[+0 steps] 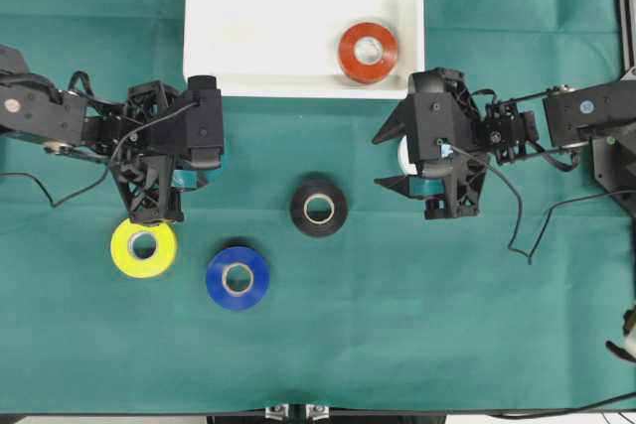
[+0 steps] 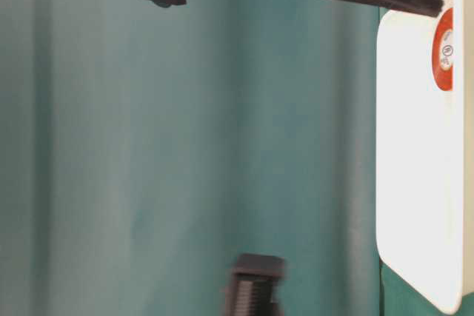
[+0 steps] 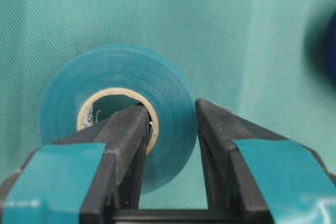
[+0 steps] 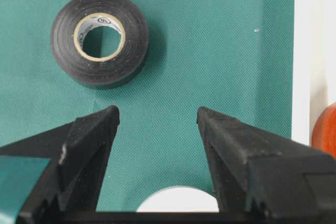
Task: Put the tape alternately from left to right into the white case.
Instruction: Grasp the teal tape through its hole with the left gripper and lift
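now teal roll (image 3: 113, 111) pinched in left claw (image 3: 170, 124); right claw (image 4: 157, 121) open, empty.

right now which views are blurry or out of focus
Table-level view: soft throughout, rotated sideways, the dark block at the bottom blurred. Left wrist view: teal tape fairly sharp, blue roll at right edge a blur. Right wrist view: black tape crisp. Overhead view: sharp, evenly lit.
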Controlling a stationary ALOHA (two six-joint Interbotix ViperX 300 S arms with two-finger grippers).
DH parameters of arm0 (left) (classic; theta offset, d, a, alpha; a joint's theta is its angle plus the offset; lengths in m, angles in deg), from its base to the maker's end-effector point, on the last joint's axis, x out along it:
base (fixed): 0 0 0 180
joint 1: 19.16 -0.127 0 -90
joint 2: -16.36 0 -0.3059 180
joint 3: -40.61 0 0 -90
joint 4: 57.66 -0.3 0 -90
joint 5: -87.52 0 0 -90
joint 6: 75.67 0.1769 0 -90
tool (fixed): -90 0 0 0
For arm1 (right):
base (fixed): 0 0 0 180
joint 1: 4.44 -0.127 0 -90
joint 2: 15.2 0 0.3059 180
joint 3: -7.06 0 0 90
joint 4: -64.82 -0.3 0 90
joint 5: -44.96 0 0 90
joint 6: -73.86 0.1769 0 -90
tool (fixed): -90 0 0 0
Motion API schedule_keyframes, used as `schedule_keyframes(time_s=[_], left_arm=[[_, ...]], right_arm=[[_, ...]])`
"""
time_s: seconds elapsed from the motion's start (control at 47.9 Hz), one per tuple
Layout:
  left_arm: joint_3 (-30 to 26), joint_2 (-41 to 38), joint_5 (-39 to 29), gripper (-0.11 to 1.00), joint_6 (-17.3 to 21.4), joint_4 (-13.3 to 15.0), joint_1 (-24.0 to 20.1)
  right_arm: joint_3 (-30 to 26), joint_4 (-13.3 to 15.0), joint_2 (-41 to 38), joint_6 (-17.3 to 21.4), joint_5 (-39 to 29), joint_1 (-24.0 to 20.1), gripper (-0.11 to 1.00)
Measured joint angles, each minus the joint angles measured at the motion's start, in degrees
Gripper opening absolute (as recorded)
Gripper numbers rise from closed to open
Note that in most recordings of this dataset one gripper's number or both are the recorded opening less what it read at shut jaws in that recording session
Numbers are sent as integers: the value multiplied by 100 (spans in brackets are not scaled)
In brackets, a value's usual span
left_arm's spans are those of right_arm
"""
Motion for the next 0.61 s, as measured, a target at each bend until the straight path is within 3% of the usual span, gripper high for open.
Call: schedule_keyframes(time_s=[0.459, 0.606], left_arm=[[-431, 413, -615, -3, 598, 0, -44], [-448, 413, -615, -3, 791, -9, -334]], right_arm=[[0, 0, 0, 0, 0, 0, 68], [0, 0, 0, 0, 9, 0, 68]])
